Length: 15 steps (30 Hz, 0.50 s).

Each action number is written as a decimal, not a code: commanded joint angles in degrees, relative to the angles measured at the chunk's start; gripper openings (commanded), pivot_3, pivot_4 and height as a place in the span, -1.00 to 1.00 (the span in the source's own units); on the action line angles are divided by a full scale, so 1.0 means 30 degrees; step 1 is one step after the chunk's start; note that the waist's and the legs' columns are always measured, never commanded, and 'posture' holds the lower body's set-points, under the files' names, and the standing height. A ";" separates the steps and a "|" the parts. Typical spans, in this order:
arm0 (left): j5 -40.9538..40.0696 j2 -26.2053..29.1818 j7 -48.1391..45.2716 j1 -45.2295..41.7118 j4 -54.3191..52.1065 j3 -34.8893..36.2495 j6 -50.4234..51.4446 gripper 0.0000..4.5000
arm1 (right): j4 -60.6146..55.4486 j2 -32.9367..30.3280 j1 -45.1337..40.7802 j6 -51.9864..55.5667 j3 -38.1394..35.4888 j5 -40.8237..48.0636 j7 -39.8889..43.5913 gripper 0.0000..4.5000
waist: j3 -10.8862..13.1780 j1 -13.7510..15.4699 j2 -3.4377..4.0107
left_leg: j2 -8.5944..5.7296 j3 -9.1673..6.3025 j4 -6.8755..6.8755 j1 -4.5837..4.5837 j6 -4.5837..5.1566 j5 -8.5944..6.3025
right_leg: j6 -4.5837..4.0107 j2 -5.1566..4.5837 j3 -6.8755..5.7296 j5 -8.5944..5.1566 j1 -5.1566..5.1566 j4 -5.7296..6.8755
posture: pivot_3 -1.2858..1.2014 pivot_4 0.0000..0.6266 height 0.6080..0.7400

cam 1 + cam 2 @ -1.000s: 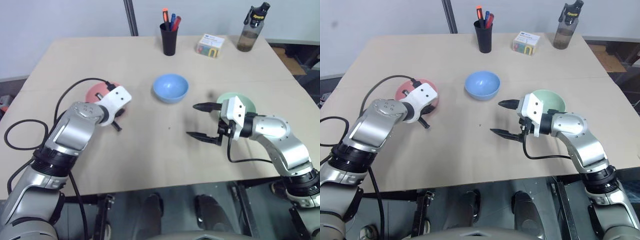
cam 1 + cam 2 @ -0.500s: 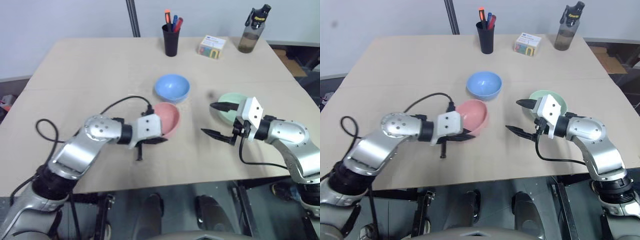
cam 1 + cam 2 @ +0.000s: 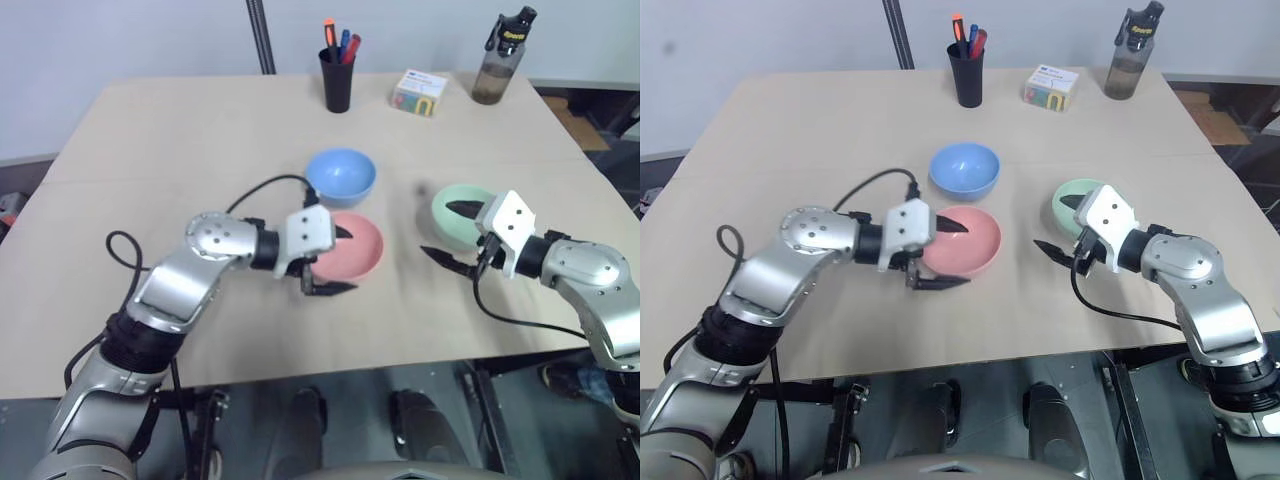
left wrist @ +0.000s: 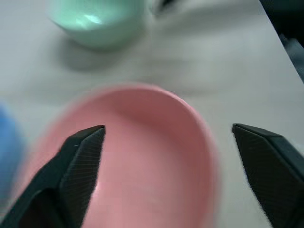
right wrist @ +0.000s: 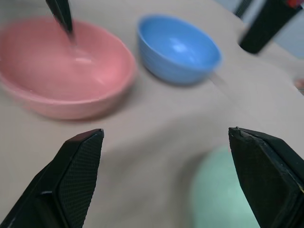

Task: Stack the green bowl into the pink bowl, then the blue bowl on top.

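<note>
Both grippers stand apart, holding nothing. The right gripper (image 3: 452, 235) straddles the green bowl (image 3: 462, 217)'s rim; it should clamp there, then lift level toward the pink bowl (image 3: 352, 247).

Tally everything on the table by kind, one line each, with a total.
Bowls: 3 – pink bowl, blue bowl, green bowl
Pen cups: 1 – black pen cup
Boxes: 1 – small box
Bottles: 1 – water bottle
Total: 6

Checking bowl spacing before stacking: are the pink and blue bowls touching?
Apart. In the right wrist view a strip of bare table separates the pink bowl from the blue bowl.
</note>
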 commanded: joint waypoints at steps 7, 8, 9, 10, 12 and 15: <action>-0.4454 0.1765 -0.0137 0.4031 -0.2788 0.6064 0.0344 1.00 | 0.3797 0.0502 -0.2271 0.0816 0.2049 -0.2077 -0.0069 0.15 | 0.0002 0.0158 -0.0002 | 0.0005 -0.0007 -0.0002 -0.0003 0.0000 0.0001 | -0.0067 0.0005 -0.0008 0.0036 0.0000 -0.0004 | 0.03 -0.52 1.00; -0.4802 0.1897 -0.0145 0.4267 -0.2949 0.6317 0.0513 1.00 | 0.4270 0.0541 -0.2472 0.0615 0.2232 -0.2333 -0.0049 0.04 | 0.0002 0.0166 -0.0002 | -0.0006 -0.0006 0.0015 -0.0010 0.0000 0.0000 | -0.0053 -0.0005 -0.0007 0.0029 0.0006 -0.0006 | 0.03 -0.52 1.00; -0.5045 0.1979 -0.0058 0.4509 -0.3110 0.6562 0.0676 1.00 | 0.4665 0.0571 -0.2655 0.0407 0.2394 -0.2553 -0.0009 -0.18 | -0.0001 0.0151 -0.0006 | -0.0006 -0.0005 0.0021 -0.0012 0.0000 0.0000 | -0.0051 -0.0005 -0.0008 0.0028 0.0008 -0.0010 | 0.03 -0.52 1.00; -0.5361 0.2068 -0.0016 0.4750 -0.3310 0.6766 0.0869 1.00 | 0.4917 0.0612 -0.2808 0.0298 0.2470 -0.2658 0.0029 -0.31 | 0.0000 0.0152 -0.0005 | -0.0008 -0.0004 0.0028 -0.0014 0.0000 -0.0001 | -0.0053 -0.0010 -0.0007 0.0029 0.0019 -0.0019 | 0.03 -0.52 1.00; -0.5908 0.2164 0.0187 0.5201 -0.3679 0.7170 0.1109 1.00 | 0.5187 0.0697 -0.3067 0.0229 0.2499 -0.2756 0.0117 -0.68 | 0.0000 0.0134 -0.0005 | -0.0005 -0.0011 0.0022 -0.0011 0.0000 -0.0001 | -0.0075 -0.0007 -0.0010 0.0042 0.0016 -0.0017 | 0.03 -0.52 1.00; -0.6625 0.2285 0.0287 0.5752 -0.4009 0.7729 0.1297 1.00 | 0.5148 0.0628 -0.3260 0.0063 0.2394 -0.2941 0.0173 -0.99 | 0.0000 0.0060 -0.0003 | 0.0000 -0.0012 0.0009 0.0000 -0.0001 -0.0001 | -0.0076 -0.0003 -0.0010 0.0042 0.0011 -0.0007 | 0.03 -0.52 1.00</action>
